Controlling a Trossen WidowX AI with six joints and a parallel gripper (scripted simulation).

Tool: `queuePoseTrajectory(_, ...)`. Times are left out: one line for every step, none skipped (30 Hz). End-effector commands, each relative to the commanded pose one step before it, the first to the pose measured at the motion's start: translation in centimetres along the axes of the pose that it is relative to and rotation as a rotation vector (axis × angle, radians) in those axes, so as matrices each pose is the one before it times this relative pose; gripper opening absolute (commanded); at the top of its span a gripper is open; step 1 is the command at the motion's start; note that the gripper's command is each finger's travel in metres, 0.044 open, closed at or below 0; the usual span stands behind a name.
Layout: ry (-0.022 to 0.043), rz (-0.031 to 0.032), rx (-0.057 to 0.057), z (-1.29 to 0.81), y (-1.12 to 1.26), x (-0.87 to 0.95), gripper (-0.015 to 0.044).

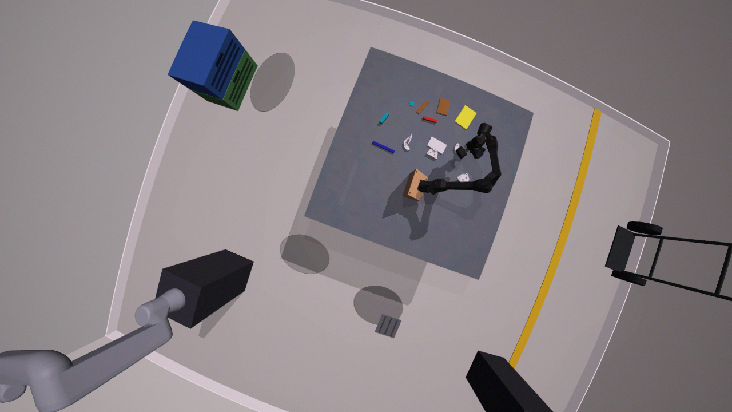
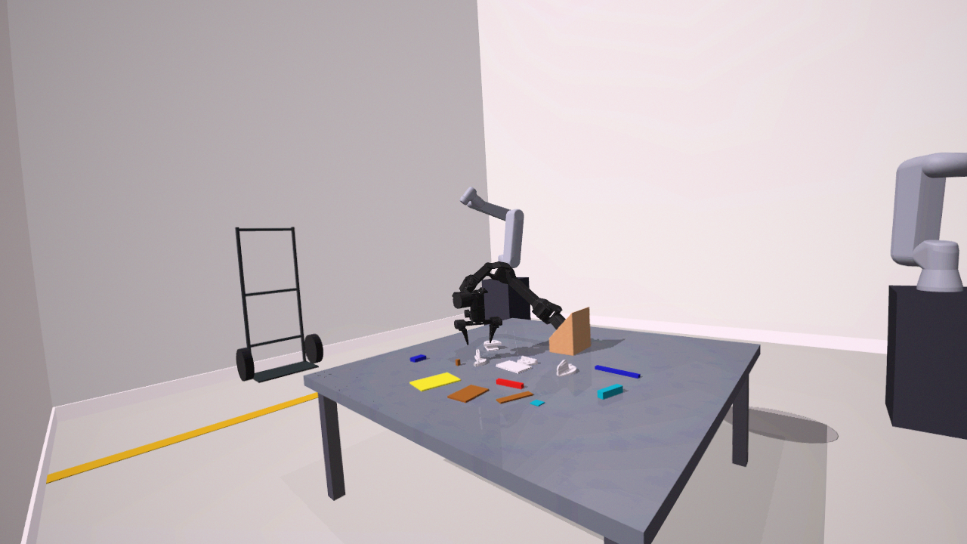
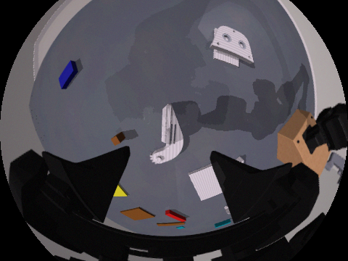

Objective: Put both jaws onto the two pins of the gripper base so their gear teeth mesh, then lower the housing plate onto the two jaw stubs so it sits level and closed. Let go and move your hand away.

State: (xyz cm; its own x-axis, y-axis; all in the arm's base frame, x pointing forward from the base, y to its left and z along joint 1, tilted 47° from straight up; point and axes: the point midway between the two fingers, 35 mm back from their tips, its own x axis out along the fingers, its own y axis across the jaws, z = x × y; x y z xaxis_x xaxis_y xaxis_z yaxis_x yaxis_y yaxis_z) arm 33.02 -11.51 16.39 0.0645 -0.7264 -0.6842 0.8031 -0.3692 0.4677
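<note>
Two white toothed pieces lie on the grey surface point(image 1: 358, 230) point(image 2: 676, 433) point(image 3: 72, 119). In the wrist view, the near toothed piece point(image 1: 456, 147) point(image 2: 479, 358) point(image 3: 168, 135) has its narrow tip toward 12 o'clock and its teeth toward 7, long axis nearly 12-to-6. From above, the far toothed piece point(image 1: 408, 143) point(image 2: 565, 369) lies at its 9 o'clock, long axis about 1-to-7.

Two white holed parts lie apart: in the wrist view, the rounded part point(image 1: 463, 177) point(image 2: 492, 344) point(image 3: 232, 41) at 1 o'clock, the slab-ended part point(image 1: 436, 144) point(image 2: 514, 366) point(image 3: 206, 182) at 5. I cannot tell which is base or housing plate.

The one black gripper point(image 1: 462, 151) point(image 2: 478, 341) point(image 3: 171, 153) hangs above the near toothed piece, jaws spread, pinching nothing. Nine coloured blocks: three brown, two blue, two teal, one yellow, one red
</note>
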Motion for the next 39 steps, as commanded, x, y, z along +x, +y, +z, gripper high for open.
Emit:
queuePoseTrajectory(-0.00641,-0.00958,-0.0056,0.182,-0.365,1.634,0.0440)
queuePoseTrajectory(0.00000,0.00000,0.0000,0.000,0.000,0.000,0.0440)
queuePoseTrajectory(0.00000,0.00000,0.0000,0.000,0.000,0.000,0.0440)
queuePoseTrajectory(0.00000,0.00000,0.0000,0.000,0.000,0.000,0.0440)
queuePoseTrajectory(0.00000,0.00000,0.0000,0.000,0.000,0.000,0.0440)
queuePoseTrajectory(0.00001,-0.00001,0.0000,-0.002,0.001,0.026,0.0440)
queuePoseTrajectory(0.00004,-0.00004,0.0000,-0.005,0.004,0.079,0.0440)
queuePoseTrajectory(0.00006,-0.00005,0.0000,-0.008,0.007,0.132,0.0440)
queuePoseTrajectory(0.00007,-0.00006,0.0000,-0.009,0.008,0.162,0.0440)
queuePoseTrajectory(0.00006,-0.00005,0.0000,-0.009,0.007,0.162,0.0440)
queuePoseTrajectory(0.00005,-0.00004,0.0000,-0.008,0.007,0.162,0.0440)
queuePoseTrajectory(0.00004,-0.00003,0.0000,-0.007,0.006,0.162,0.0440)
queuePoseTrajectory(0.00003,-0.00002,0.0000,-0.006,0.006,0.162,0.0440)
queuePoseTrajectory(0.00002,-0.00001,0.0000,-0.005,0.005,0.162,0.0440)
queuePoseTrajectory(0.00001,0.00000,0.0000,-0.004,0.005,0.162,0.0440)
queuePoseTrajectory(0.00000,0.00001,0.0000,-0.004,0.004,0.161,0.0440)
queuePoseTrajectory(-0.00001,0.00002,0.0000,-0.003,0.004,0.162,0.0440)
queuePoseTrajectory(-0.00002,0.00003,0.0000,-0.002,0.003,0.161,0.0440)
queuePoseTrajectory(-0.00003,0.00004,0.0000,-0.001,0.003,0.161,0.0440)
queuePoseTrajectory(-0.00004,0.00004,0.0000,0.000,0.002,0.161,0.0440)
queuePoseTrajectory(-0.00005,0.00005,0.0000,0.001,0.002,0.161,0.0440)
queuePoseTrajectory(-0.00006,0.00006,0.0000,0.001,0.001,0.161,0.0440)
queuePoseTrajectory(-0.00007,0.00007,0.0000,0.002,0.000,0.161,0.0440)
queuePoseTrajectory(-0.00008,0.00008,0.0000,0.003,0.000,0.161,0.0440)
queuePoseTrajectory(-0.00009,0.00009,0.0000,0.004,-0.001,0.161,0.0440)
queuePoseTrajectory(-0.00010,0.00009,0.0000,0.005,-0.001,0.160,0.0440)
queuePoseTrajectory(-0.00011,0.00010,0.0000,0.005,-0.002,0.160,0.0440)
queuePoseTrajectory(-0.00012,0.00011,0.0000,0.006,-0.002,0.160,0.0440)
queuePoseTrajectory(-0.00014,0.00012,0.0000,0.007,-0.003,0.160,0.0440)
queuePoseTrajectory(-0.00015,0.00013,0.0000,0.008,-0.004,0.160,0.0440)
queuePoseTrajectory(-0.00016,0.00014,0.0000,0.009,-0.004,0.160,0.0440)
queuePoseTrajectory(-0.00017,0.00014,0.0000,0.009,-0.005,0.160,0.0440)
queuePoseTrajectory(-0.00018,0.00015,0.0000,0.010,-0.005,0.159,0.0440)
queuePoseTrajectory(-0.00019,0.00016,0.0000,0.011,-0.006,0.159,0.0440)
queuePoseTrajectory(-0.00020,0.00017,0.0000,0.012,-0.006,0.159,0.0440)
queuePoseTrajectory(-0.00021,0.00017,0.0000,0.013,-0.007,0.159,0.0440)
queuePoseTrajectory(-0.00018,0.00015,0.0000,0.011,-0.006,0.128,0.0440)
queuePoseTrajectory(-0.00011,0.00009,0.0000,0.007,-0.004,0.077,0.0440)
queuePoseTrajectory(-0.00004,0.00003,0.0000,0.002,-0.001,0.026,0.0440)
